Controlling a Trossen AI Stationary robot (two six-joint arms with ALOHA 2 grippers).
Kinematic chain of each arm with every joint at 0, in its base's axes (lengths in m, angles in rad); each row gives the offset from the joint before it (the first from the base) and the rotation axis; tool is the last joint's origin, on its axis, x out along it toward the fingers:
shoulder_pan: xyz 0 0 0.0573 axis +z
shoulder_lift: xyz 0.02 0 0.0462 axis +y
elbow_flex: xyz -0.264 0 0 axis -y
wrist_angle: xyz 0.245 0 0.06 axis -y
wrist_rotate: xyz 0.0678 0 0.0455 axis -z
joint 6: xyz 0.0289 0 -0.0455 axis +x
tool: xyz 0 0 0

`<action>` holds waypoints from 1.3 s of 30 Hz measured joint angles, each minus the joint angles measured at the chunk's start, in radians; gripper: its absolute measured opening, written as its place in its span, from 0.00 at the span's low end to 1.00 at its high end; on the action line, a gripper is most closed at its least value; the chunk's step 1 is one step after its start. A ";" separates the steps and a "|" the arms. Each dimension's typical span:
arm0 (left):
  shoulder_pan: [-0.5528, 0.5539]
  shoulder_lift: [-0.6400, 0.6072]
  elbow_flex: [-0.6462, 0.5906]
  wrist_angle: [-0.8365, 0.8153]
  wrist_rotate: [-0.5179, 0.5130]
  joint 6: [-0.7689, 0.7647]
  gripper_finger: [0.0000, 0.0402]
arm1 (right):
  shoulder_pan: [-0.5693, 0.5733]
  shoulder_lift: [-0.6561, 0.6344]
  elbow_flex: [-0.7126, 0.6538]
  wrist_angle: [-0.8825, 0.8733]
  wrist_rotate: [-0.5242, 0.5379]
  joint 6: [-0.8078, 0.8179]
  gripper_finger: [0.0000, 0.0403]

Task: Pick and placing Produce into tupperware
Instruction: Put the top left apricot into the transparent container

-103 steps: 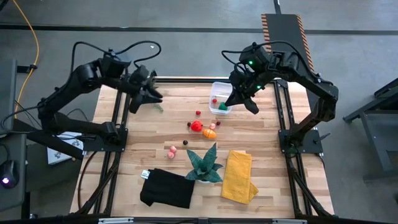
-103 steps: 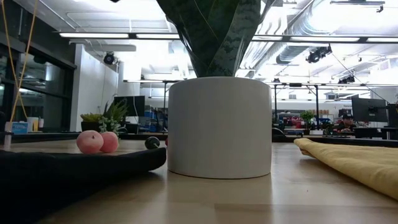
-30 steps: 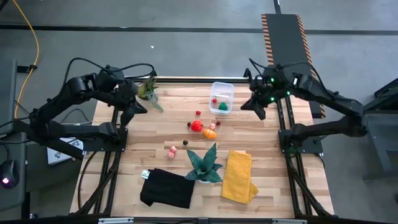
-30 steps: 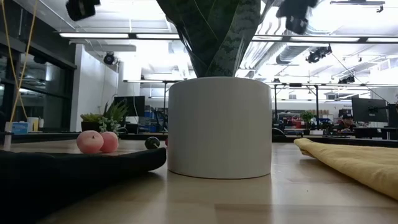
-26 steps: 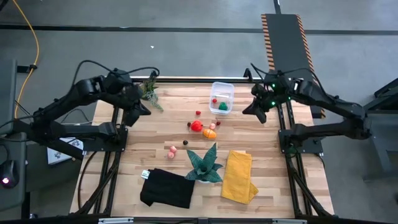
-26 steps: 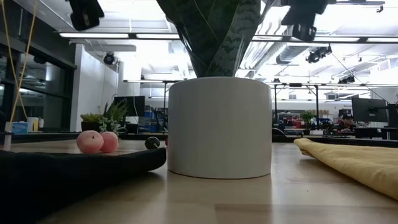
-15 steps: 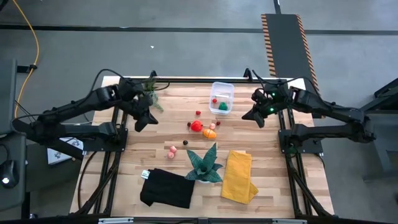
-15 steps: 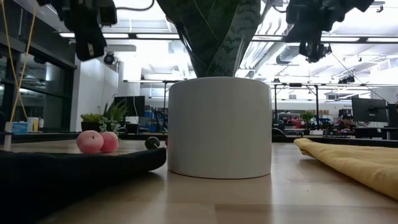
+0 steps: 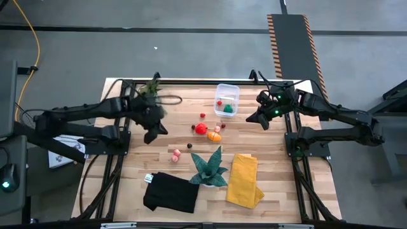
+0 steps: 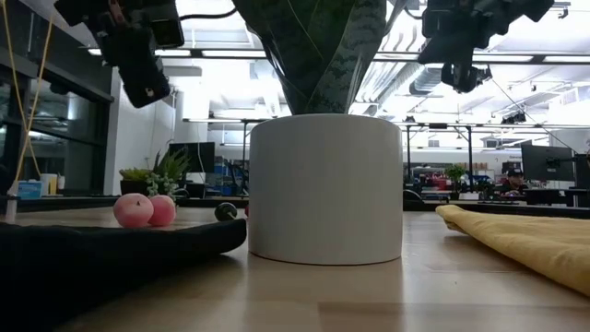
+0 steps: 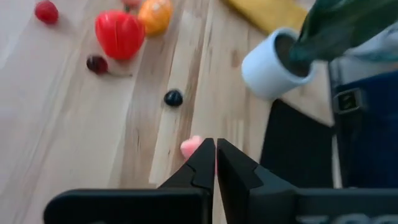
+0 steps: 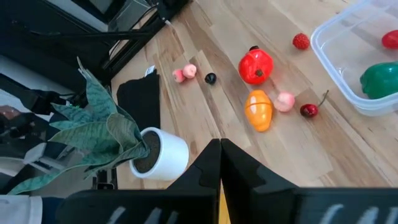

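Dark left gripper (image 9: 157,130), fingers pressed together, is hovering over pale wood planks (image 9: 165,143). Small glossy toy produce (image 9: 201,128) is lying loose mid-table; the clear round-cornered tub (image 9: 226,100) sits behind. Right gripper (image 9: 253,118), likewise pinched closed, is hanging beside it.

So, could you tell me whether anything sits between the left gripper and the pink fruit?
Nothing visible does: the shut left gripper hangs over bare wood, and the pink fruit lies ahead with only table between.
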State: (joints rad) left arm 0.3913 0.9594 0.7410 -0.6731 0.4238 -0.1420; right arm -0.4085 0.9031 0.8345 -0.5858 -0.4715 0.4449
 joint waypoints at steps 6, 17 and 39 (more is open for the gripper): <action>-0.135 0.065 0.000 0.000 -0.126 -0.067 0.11 | 0.004 0.000 0.000 0.000 0.000 0.003 0.00; -0.257 0.085 0.000 -0.004 -0.184 -0.212 0.30 | 0.005 0.000 0.000 0.001 0.001 -0.006 0.00; -0.255 0.180 0.121 -0.081 -0.140 -0.746 0.18 | 0.005 0.000 0.000 0.001 0.001 -0.047 0.00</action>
State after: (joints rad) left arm 0.1368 1.1394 0.8624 -0.7545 0.2842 -0.8877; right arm -0.4038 0.9035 0.8345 -0.5850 -0.4706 0.3981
